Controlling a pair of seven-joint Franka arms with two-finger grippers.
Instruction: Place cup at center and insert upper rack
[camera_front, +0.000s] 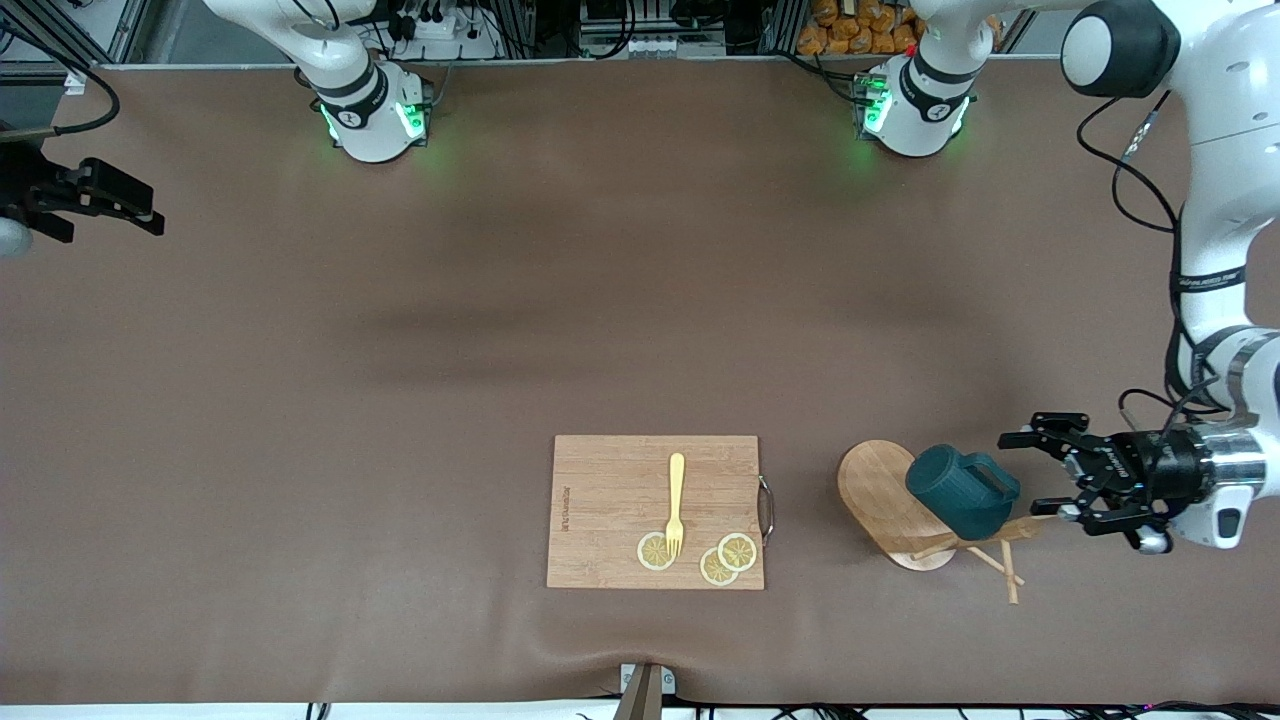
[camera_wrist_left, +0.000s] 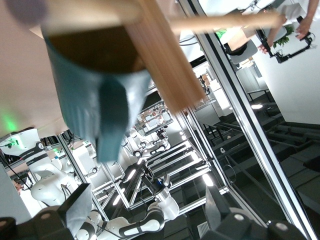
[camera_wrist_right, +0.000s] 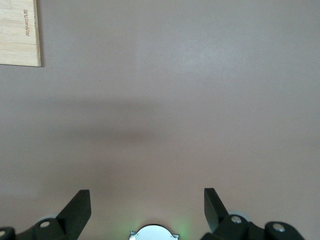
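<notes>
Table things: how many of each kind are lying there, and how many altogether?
Cutting board: 1
Fork: 1
Lemon slices: 3
Mug: 1
Mug tree: 1
Total: 7

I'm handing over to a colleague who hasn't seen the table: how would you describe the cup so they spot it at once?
Start at the rectangular cutting board near the front camera, then look toward the left arm's end of the table to the wooden mug tree with its oval base. The cup hangs on it, tilted: a small dark teal ribbed mug, the only dark thing among pale wood.
</notes>
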